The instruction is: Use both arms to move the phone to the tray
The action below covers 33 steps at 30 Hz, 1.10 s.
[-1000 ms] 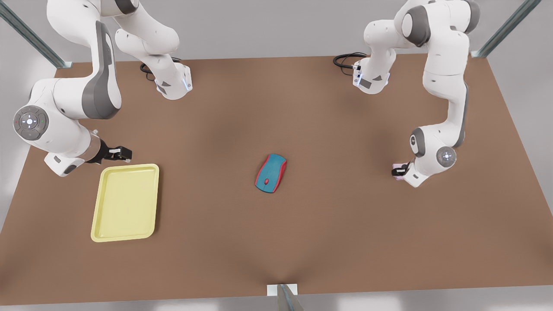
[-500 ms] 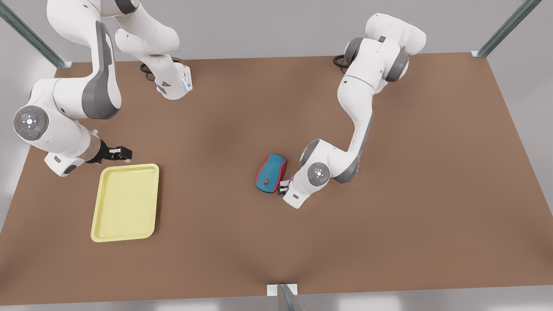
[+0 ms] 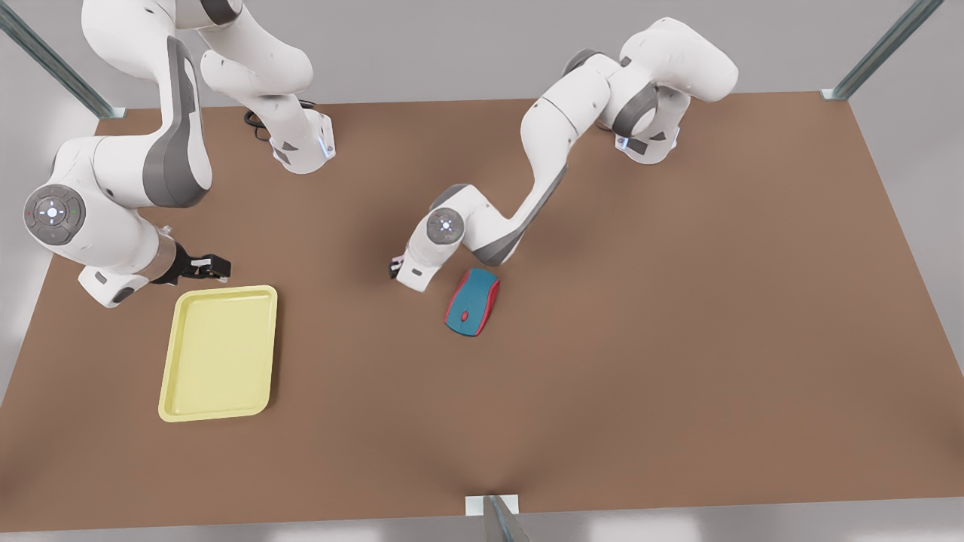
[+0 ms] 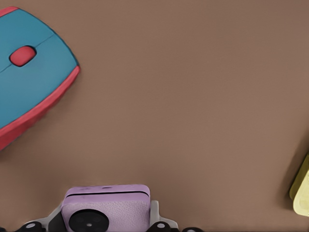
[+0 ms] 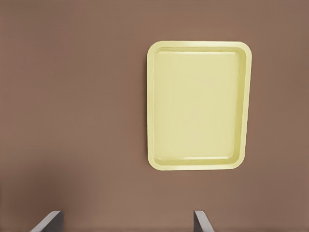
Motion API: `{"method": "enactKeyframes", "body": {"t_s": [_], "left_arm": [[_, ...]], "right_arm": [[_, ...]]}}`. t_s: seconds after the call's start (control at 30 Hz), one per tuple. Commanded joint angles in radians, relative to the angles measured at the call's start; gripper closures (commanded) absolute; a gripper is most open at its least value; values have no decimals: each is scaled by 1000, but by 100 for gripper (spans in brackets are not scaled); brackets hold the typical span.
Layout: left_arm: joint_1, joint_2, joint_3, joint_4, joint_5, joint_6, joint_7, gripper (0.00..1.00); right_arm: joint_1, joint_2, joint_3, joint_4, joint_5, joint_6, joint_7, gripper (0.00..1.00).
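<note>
The pale pink phone [image 4: 107,210] sits between the fingers of my left gripper [image 4: 107,223], which is shut on it. In the front view this gripper [image 3: 395,268] hangs over mid-table, just left of and behind the mouse, with a sliver of the phone [image 3: 394,263] showing at its tip. The yellow tray [image 3: 218,354] lies flat near the front view's left edge; one corner of it [image 4: 301,193] appears in the left wrist view. My right gripper [image 3: 218,266] waits open just behind the tray's far rim, looking down on the tray [image 5: 198,106] past its spread fingers [image 5: 48,223].
A teal-and-red computer mouse [image 3: 472,301] lies mid-table, close to the left gripper [image 4: 29,72]. Bare brown tabletop separates the mouse from the tray. Both arm bases stand along the table's far edge.
My left arm has swept the phone from the front view's right side across the table, past the mouse, to just left of it. The right arm has stayed still.
</note>
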Motion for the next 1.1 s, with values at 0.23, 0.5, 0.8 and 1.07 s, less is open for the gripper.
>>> {"method": "enactKeyframes", "body": {"t_s": [0.23,0.5,0.8,1.07], "left_arm": [[166,-150,6,-9,75,-284,-96,0],[841,-770,-35,-500,414,-709,1242,0],[840,-751,-118,-360,383,-840,1222,0],[840,-734,-114,-361,382,-830,1237,0]], "right_arm": [[-1,-1,0,1,0,-1,0,0],[4,5,0,5,2,-1,3,0],[352,286,17,45,83,315,310,0],[475,355,17,-44,83,437,453,0]]}}
